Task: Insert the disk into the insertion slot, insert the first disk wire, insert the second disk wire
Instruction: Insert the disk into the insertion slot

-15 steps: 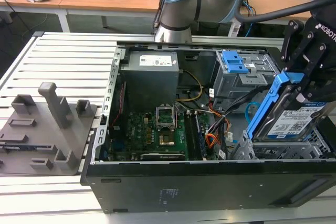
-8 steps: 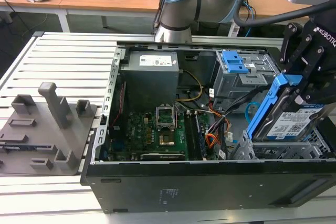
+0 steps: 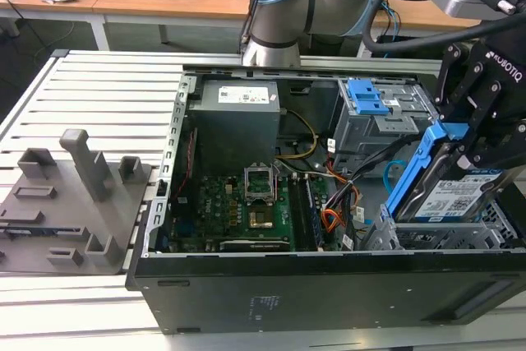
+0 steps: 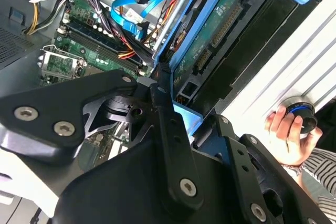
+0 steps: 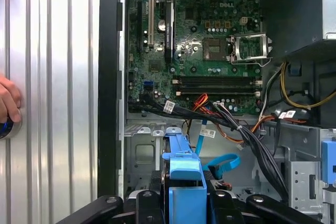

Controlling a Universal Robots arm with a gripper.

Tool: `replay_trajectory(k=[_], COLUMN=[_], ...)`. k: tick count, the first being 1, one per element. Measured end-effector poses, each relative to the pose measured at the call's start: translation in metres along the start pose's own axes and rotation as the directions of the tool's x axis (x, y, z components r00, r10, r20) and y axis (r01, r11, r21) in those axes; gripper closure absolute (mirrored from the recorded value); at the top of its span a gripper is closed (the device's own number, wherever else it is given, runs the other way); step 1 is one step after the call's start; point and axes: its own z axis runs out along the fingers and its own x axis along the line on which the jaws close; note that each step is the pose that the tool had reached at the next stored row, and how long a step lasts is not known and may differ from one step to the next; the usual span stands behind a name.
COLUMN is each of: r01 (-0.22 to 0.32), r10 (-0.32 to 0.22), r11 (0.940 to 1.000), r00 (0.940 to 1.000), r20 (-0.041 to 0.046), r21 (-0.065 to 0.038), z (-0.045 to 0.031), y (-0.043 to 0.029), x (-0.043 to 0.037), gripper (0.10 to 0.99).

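Even, bright room light falls from overhead in the exterior view. The slatted bench (image 3: 90, 96) is pale and almost shadowless, while the inside of the computer case (image 3: 329, 293) sits in soft shade. At the exterior view's right the black gripper (image 3: 470, 152) is nearly a silhouette, and the white label of the disk (image 3: 457, 197) shows bright. In the second wrist view the bench slats glare to white, and the near jaws look soft.

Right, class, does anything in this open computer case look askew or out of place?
Yes: the disk sits askew. It is tilted steeply, with one end raised over the insertion slot instead of lying flat inside it. It is held by the gripper, whose fingers clamp its blue carrier.
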Motion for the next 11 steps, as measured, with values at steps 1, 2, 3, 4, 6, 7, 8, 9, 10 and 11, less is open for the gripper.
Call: replay_trajectory(k=[1,2,3,4,6,7,8,9,10,11], r01=[0.000,0.000,0.000,0.000,0.000,0.000,0.000,0.000,0.000,0.000], r10=[0.000,0.000,0.000,0.000,0.000,0.000,0.000,0.000,0.000,0.000], r11=[1.0000,1.0000,1.0000,1.0000,1.0000,1.0000,1.0000,1.0000,1.0000,1.0000], r00=[1.0000,1.0000,1.0000,1.0000,1.0000,1.0000,1.0000,1.0000,1.0000,1.0000], r20=[-0.0001,0.0000,0.0000,0.0000,0.0000,-0.0002,-0.0003,-0.0003,-0.0003,-0.0002], r21=[0.000,0.000,0.000,0.000,0.000,0.000,0.000,0.000,0.000,0.000], z=[0.0015,0.0031,0.0045,0.0055,0.0074,0.0082,0.0082,0.0083,0.0083,0.0083], y=[0.0000,-0.0001,-0.0002,-0.0002,-0.0003,-0.0003,-0.0003,-0.0003,-0.0003,-0.0003], x=[0.0000,0.0000,0.0000,0.0000,0.0000,0.0000,-0.0001,0.0000,0.0000,0.0000], gripper=[0.722,0.722,0.722,0.722,0.722,0.722,0.722,0.722,0.722,0.722])
